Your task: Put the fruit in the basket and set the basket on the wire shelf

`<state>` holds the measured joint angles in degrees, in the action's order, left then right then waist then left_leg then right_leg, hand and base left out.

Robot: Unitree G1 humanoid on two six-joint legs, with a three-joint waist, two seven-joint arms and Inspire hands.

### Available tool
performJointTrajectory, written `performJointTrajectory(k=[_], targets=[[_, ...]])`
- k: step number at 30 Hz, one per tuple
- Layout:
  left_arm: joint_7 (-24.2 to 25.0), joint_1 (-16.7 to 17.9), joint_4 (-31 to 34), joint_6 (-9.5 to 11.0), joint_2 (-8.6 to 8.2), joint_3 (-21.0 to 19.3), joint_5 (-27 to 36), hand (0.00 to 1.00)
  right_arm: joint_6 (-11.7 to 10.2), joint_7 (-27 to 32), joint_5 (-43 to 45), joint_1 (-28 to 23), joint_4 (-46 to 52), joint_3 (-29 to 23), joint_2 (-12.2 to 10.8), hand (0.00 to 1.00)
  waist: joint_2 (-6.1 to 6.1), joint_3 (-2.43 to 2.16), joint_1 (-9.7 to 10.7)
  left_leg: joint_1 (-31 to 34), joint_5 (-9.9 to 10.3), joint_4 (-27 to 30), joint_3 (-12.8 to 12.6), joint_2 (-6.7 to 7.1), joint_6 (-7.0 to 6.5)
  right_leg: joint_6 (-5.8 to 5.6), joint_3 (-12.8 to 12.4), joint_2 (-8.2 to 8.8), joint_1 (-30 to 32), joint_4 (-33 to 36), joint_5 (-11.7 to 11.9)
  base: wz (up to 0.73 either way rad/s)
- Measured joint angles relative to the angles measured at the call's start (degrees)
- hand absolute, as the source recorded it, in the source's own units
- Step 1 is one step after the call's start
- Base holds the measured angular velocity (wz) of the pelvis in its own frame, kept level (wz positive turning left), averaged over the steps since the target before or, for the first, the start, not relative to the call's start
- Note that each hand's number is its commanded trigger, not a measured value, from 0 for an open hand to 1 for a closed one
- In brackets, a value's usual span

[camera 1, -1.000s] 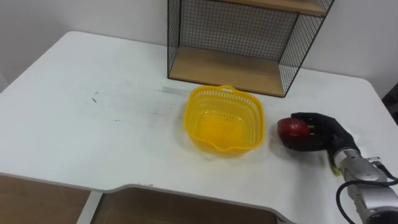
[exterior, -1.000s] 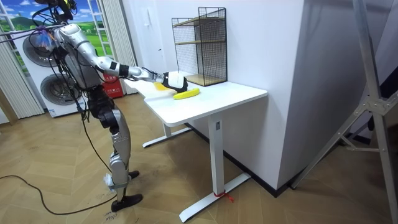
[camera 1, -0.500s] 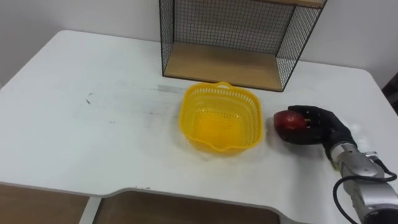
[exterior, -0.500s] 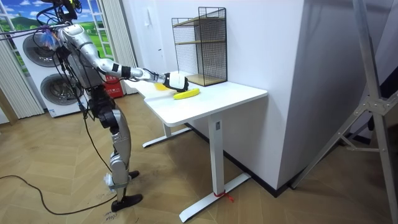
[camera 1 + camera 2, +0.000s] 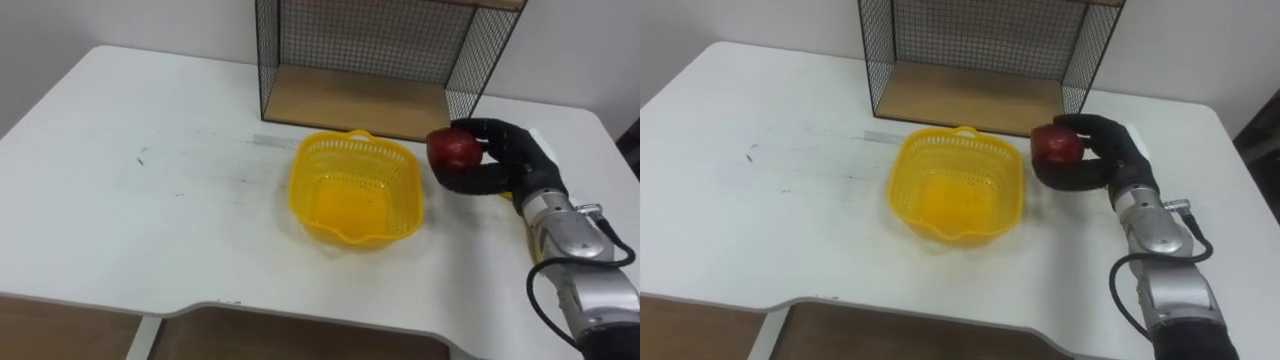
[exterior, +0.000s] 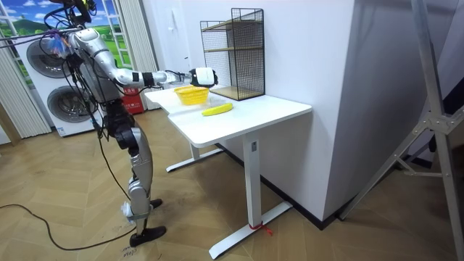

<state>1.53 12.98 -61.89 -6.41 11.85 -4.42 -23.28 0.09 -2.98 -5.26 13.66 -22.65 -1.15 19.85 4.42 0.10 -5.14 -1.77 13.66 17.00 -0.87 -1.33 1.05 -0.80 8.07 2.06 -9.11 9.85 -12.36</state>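
Note:
A yellow mesh basket (image 5: 356,188) (image 5: 955,183) sits empty on the white table (image 5: 150,180), just in front of the black wire shelf (image 5: 380,60) with its wooden board. My right hand (image 5: 497,158) (image 5: 1102,152) is shut on a red apple (image 5: 453,149) (image 5: 1055,144), held above the table just right of the basket's far right corner. In the room view the right hand (image 6: 204,76) is raised over the basket (image 6: 191,95), and a yellow banana (image 6: 217,109) lies on the table beside it.
The wire shelf (image 6: 233,54) stands at the table's far edge against the wall. The table's left half is bare white surface with faint marks. I stand at the table's near edge, right arm stretched forward.
My right hand has lifted the apple off the table and carried it left and away from me, toward the basket's far right corner. The basket has not moved.

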Motion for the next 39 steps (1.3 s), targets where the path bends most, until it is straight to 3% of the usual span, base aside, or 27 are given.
performJointTrajectory(k=[14, 24, 31, 35, 39], targets=[[0.2, 0.0, 0.0, 0.0, -0.14, 0.1, 0.0, 0.00, 0.1, 0.2, 1.4, -0.8, 14.2, 2.0, 0.0, 1.00, -0.01, -0.12, 0.1, -0.1, 0.0, -0.4, -0.3, -0.02, 0.00, 0.00, -0.4, 0.01, 0.0, 0.0, 0.0, 0.00], [0.4, -0.7, 0.1, 0.5, -0.14, 0.6, 0.1, 0.00, 0.1, -5.3, 5.2, -0.8, 14.8, 6.2, 0.2, 1.00, -0.24, 0.04, -0.4, 0.8, -0.2, -0.5, -0.3, -0.16, 0.08, 0.08, -0.2, -0.05, 1.2, 0.3, 0.0, 0.00], [0.3, -2.3, 0.1, 0.5, -0.09, 1.4, 0.1, 0.00, 1.0, -8.2, 8.5, -0.8, 14.8, 11.2, 0.1, 1.00, 0.32, 0.19, -2.4, 0.0, -0.2, -0.7, -0.3, -0.16, 0.07, 0.09, 0.0, -0.01, 1.0, 0.8, 0.1, 0.00], [0.4, -2.1, 0.1, 0.4, -0.09, 1.4, 0.1, 0.00, 1.3, -9.7, 12.1, -0.8, 14.9, 11.3, -0.5, 1.00, 0.95, 0.20, -2.9, 0.1, -0.2, -0.6, -0.3, -0.15, 0.07, 0.09, 0.0, 0.00, 0.7, 0.8, 0.1, 0.00], [0.4, -2.1, 0.3, 0.4, -0.06, 2.7, 0.1, 0.00, 1.3, -9.9, 12.4, -0.8, 14.9, 11.3, -0.5, 1.00, 0.65, 0.41, -2.9, 0.1, -0.2, -0.4, -0.3, -0.15, 0.07, 0.09, 0.0, 0.01, 0.6, 0.8, 0.1, 0.00]])
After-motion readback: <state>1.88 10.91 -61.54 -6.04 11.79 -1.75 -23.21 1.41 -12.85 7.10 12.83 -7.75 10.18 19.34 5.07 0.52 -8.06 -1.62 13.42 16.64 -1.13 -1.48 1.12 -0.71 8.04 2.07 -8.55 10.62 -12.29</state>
